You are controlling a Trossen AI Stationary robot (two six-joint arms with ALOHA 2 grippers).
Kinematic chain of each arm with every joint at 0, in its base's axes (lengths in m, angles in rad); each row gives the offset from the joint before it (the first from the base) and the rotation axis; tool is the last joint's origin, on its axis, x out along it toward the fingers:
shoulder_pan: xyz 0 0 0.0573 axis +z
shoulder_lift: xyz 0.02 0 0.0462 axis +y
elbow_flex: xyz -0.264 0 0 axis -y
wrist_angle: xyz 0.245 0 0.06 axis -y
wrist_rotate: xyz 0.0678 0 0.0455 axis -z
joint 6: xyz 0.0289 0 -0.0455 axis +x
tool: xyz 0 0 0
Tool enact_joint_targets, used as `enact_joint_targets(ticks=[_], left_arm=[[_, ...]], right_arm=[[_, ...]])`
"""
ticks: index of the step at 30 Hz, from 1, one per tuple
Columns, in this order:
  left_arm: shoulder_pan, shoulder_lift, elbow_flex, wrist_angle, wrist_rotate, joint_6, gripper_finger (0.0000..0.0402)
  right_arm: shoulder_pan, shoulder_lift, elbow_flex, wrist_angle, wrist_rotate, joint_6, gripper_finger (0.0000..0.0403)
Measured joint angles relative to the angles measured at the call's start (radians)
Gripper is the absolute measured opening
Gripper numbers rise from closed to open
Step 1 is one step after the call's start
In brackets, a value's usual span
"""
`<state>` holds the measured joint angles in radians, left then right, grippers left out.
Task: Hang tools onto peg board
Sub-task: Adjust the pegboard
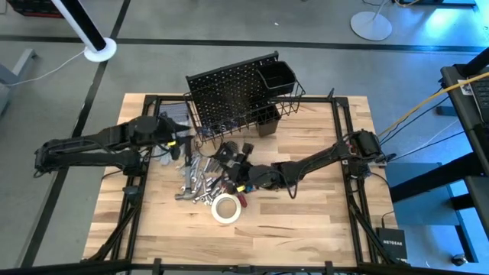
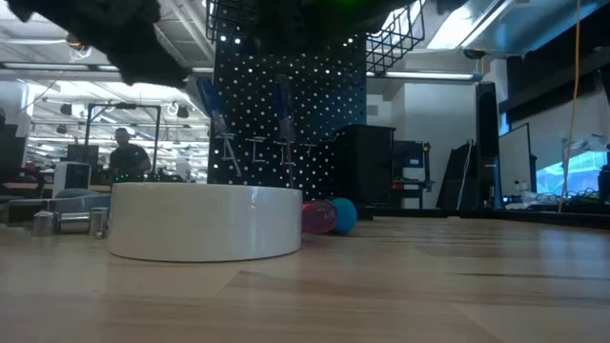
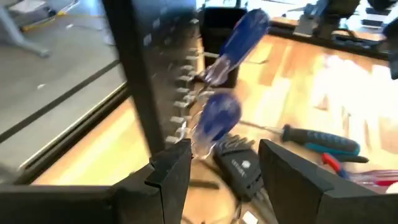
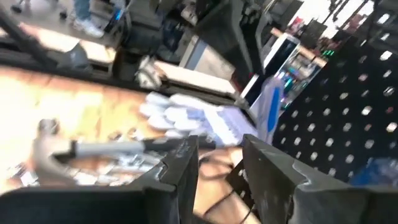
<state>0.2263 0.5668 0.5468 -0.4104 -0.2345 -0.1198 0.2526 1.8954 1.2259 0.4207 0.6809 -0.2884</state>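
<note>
The black peg board (image 1: 229, 99) stands upright at the table's far middle, and two blue-handled screwdrivers (image 3: 214, 118) hang on its pegs. My left gripper (image 3: 224, 168) is open just in front of them, above a grey glove (image 3: 239, 163), touching nothing. Silver tools (image 1: 195, 182) lie in a heap before the board, with the white tape roll (image 1: 226, 208) nearer. My right gripper (image 1: 229, 162) hovers over the heap, fingers apart (image 4: 221, 163). A thin dark shape shows low in its gap; what it is cannot be told.
A silver hammer (image 4: 59, 152) and pale gloves (image 4: 186, 118) lie beyond the right gripper. A blue-handled (image 3: 323, 140) and a red-handled screwdriver (image 3: 367, 175) lie on the table. A wire basket and a black cup (image 1: 276, 76) hang on the board. A person (image 2: 124, 152) stands far behind.
</note>
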Motion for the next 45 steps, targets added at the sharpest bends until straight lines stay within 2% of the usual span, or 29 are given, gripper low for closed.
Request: enact_joint_targets(ticks=[3,6,11,24,36,45], left_arm=[[-0.014,-0.035,-0.001,-0.059,-0.047,-0.03,0.0178],[-0.016,-0.034,-0.039,-0.024,-0.052,-0.053,0.0178],[-0.012,0.039,-0.12,0.155,-0.07,-0.024,0.0178],[0.057,0.219,-0.122,0.451,-0.084,0.087,0.0178],[0.054,0.216,-0.123,0.331,-0.108,0.055,0.0178],[0.134,0.269,-0.123,0.431,-0.176,0.07,0.0178]], right_arm=[[0.012,-0.008,0.0,-0.07,0.001,0.051,0.0131],[0.017,-0.008,0.0,-0.13,-0.012,0.107,0.0131],[0.015,-0.008,0.0,-0.217,-0.044,0.192,0.0131],[0.016,-0.008,-0.001,-0.283,-0.046,0.261,0.0131],[0.039,-0.044,-0.001,-0.351,-0.045,0.265,0.0131],[0.042,-0.06,0.0,-0.419,-0.038,0.313,0.0131]])
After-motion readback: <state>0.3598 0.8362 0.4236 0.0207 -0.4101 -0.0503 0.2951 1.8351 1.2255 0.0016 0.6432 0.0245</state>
